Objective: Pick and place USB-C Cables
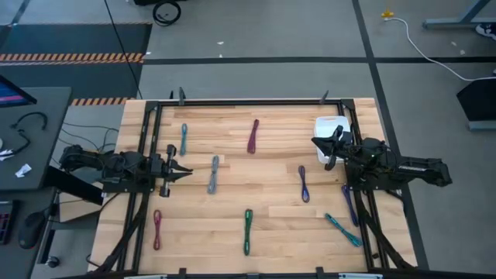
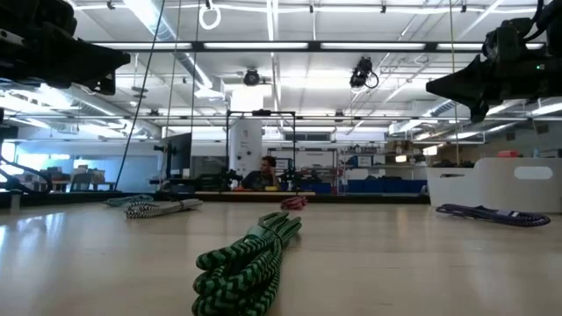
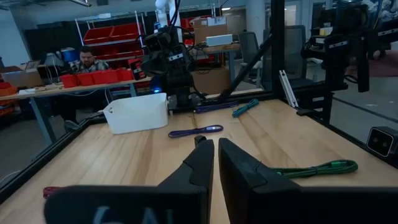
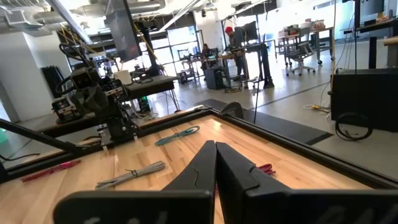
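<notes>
Several short folded USB-C cables lie flat on the wooden table (image 1: 232, 201): teal (image 1: 184, 139), maroon (image 1: 253, 136), grey (image 1: 213, 174), purple (image 1: 304, 184), red (image 1: 157, 229), green (image 1: 248, 231), and a teal (image 1: 342, 229) and a purple one (image 1: 350, 203) near the right arm. My left gripper (image 1: 184, 172) hovers level at the table's left edge, shut and empty, pointing toward the grey cable. My right gripper (image 1: 319, 144) hovers level at the right edge beside the white bin (image 1: 332, 128), shut and empty.
A black metal frame (image 1: 248, 101) borders the table and its struts run under both arms. The white bin (image 3: 137, 112) stands at the far right. Desks, shelves and a seated person (image 3: 87, 59) are beyond the table. Bare wood lies between the cables mid-table.
</notes>
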